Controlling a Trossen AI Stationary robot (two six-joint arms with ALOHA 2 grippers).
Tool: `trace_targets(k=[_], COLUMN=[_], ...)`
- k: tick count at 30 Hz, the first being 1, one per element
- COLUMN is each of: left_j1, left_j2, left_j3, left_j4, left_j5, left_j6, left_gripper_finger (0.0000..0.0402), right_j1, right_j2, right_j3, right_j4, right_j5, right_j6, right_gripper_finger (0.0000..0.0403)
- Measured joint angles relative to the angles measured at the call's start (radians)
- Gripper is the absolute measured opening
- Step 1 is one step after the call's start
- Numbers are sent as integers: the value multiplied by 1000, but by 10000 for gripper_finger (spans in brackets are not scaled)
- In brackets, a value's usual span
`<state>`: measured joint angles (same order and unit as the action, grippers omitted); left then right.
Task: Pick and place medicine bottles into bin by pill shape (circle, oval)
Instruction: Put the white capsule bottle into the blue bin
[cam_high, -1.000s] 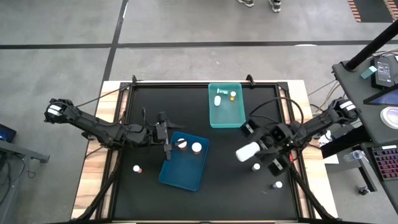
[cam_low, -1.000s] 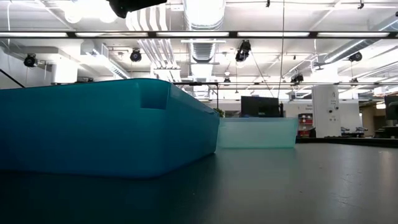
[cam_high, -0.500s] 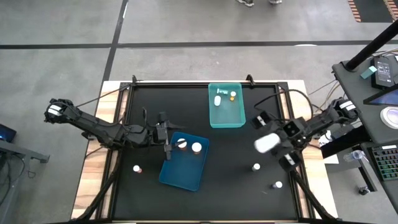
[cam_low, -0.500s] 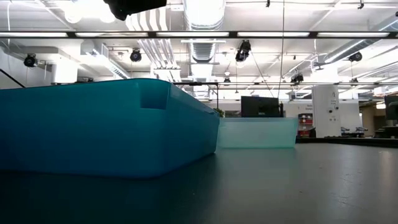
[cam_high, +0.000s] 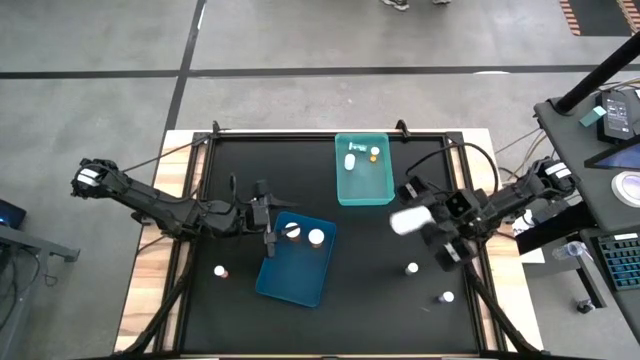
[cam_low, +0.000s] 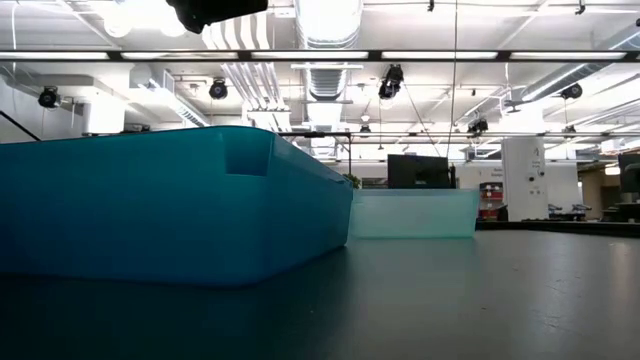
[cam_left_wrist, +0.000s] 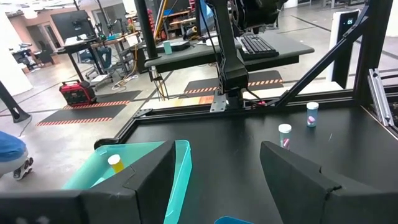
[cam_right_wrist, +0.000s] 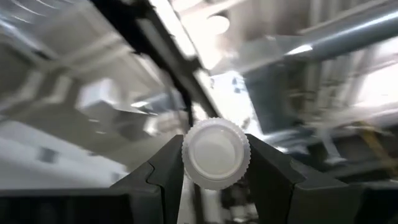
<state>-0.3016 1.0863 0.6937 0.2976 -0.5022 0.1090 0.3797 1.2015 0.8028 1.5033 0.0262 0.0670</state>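
From above, we see the right hand (cam_high: 412, 221) lifted over the black desk (cam_high: 300, 170), just off the light green bin's (cam_high: 363, 193) 4 o'clock corner. It grips a white bottle (cam_high: 408, 221) that lies sideways in its fingers. The right arm reaches in from 3 o'clock. The left hand (cam_high: 267, 232) hangs at the 10 o'clock corner of the blue bin (cam_high: 295, 280), with its arm stretched in from 9 o'clock.

The blue bin holds two bottles (cam_high: 304, 235) near its 12 o'clock end. The light green bin holds three small bottles (cam_high: 360, 155) at its 12 o'clock end. One more bottle (cam_high: 219, 271) stands on the desk at 9 o'clock from the blue bin. Two others (cam_high: 411, 268) stand on the desk at 3 o'clock from the blue bin.

From desk height, we see the blue bin's wall (cam_low: 150, 205) close up and the light green bin (cam_low: 412, 213) behind it. A dark bit of an arm (cam_low: 215, 10) shows at the top.

From the left wrist, we see its two fingers (cam_left_wrist: 292, 171) spread apart with nothing between them. Past them is the light green bin (cam_left_wrist: 180, 168) with an orange bottle (cam_left_wrist: 114, 163) inside, and two bottles (cam_left_wrist: 285, 134) on the desk.

From the right wrist, we see both fingers (cam_right_wrist: 270, 171) squeezing the ridged white cap (cam_right_wrist: 216, 153).
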Motion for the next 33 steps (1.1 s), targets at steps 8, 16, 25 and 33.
trace_targets(k=[8,16,25,33], left_j1=[0,0,0,0], left_j2=[0,0,0,-23], left_j3=[-3,-15,-15,-15], left_j4=[0,9,9,5], left_j5=[0,0,0,0], left_j6=[0,-1,-1,5], left_gripper_finger=[219,219,219,219], right_j1=[-1,-1,-14,-54], right_j2=[-1,-12,9,117], right_j3=[32,128,482,679], right_j4=[-93,-393,-1284,-1804], right_j5=[231,339,426,427], right_j6=[-118,-173,-112,27], right_gripper_finger=[139,139,139,139])
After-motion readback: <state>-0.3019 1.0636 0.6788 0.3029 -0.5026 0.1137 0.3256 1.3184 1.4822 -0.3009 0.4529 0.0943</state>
